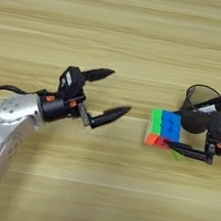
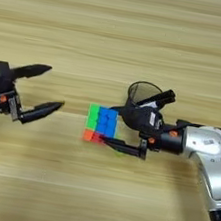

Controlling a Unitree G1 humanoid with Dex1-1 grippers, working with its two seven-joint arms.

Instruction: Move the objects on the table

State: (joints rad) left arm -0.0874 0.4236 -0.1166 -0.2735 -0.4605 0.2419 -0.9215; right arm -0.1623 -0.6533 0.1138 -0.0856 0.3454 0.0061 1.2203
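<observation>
Right gripper (image 2: 111,125) clasping puzzle cube (image 2: 100,124), black mesh pen cup (image 2: 141,94) with marker (image 2: 157,99) just behind cube, left gripper (image 1: 120,95) spread wide, empty, left of cube

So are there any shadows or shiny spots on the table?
Left eye view: only a soft, faint shadow on the table under the open left gripper. Right eye view: a faint shadow under the cube by the right gripper; the right arm's silver shell gleams; no glare on the wood.
</observation>
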